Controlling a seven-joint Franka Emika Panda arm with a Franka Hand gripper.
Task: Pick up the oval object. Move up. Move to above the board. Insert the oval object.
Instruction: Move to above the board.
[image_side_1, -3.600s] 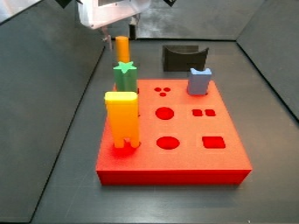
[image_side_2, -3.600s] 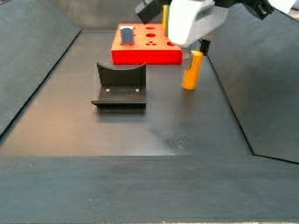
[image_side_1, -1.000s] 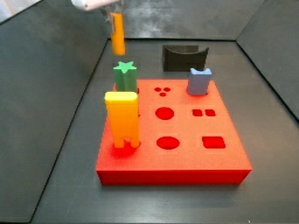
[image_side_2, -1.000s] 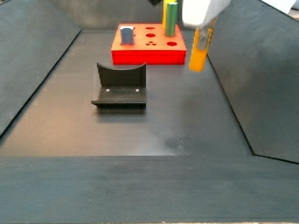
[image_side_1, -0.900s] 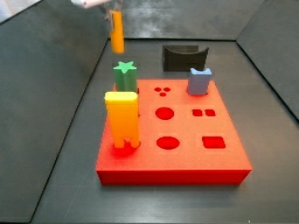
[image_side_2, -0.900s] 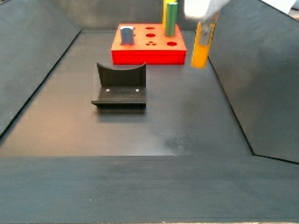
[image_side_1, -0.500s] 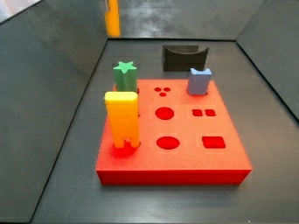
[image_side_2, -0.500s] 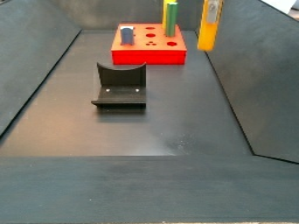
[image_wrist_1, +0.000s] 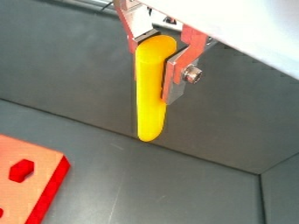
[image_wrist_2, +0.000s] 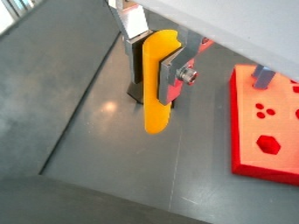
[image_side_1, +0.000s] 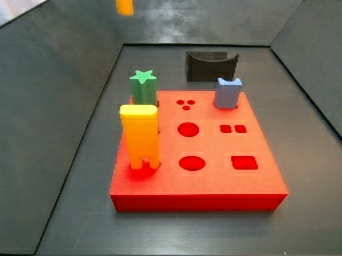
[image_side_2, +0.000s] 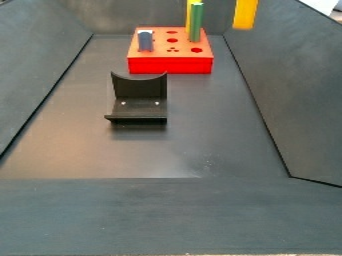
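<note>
So you're carrying the oval object (image_wrist_1: 153, 87) high off the floor right now, and that height makes sense: the board (image_side_1: 254, 180) already has tall pieces standing in it, like the yellow-orange block (image_side_1: 139, 138) and the green star peg (image_side_1: 142, 87), so you'd want clearance before swinging across. In both side views only the bottom tip of the peg is poking into the top edge of the frame (image_side_2: 246, 13), which tells you it's hanging well above everything and off to the side of the red slab, not over it yet. The gripper (image_wrist_1: 163, 48) itself is out of frame in the side views, but both wrist views are showing it clearly: the fingers (image_wrist_1: 183, 66) are pinching the upper part of the peg, closed down narrow to the peg's own width, with the rest of it hanging straight down below the pads (image_wrist_2: 176, 68). Gripping it near the top like that is leaving most of the length free, which I'd guess is the point, since that free end has to go down into a hole. The board's corner is showing in a wrist view (image_wrist_2: 264, 122), off to the side and below. The fixture (image_side_2: 138, 97) is sitting on the floor well apart from all this. Looks to me like the lift is basically done and the move over the board isn't.
</note>
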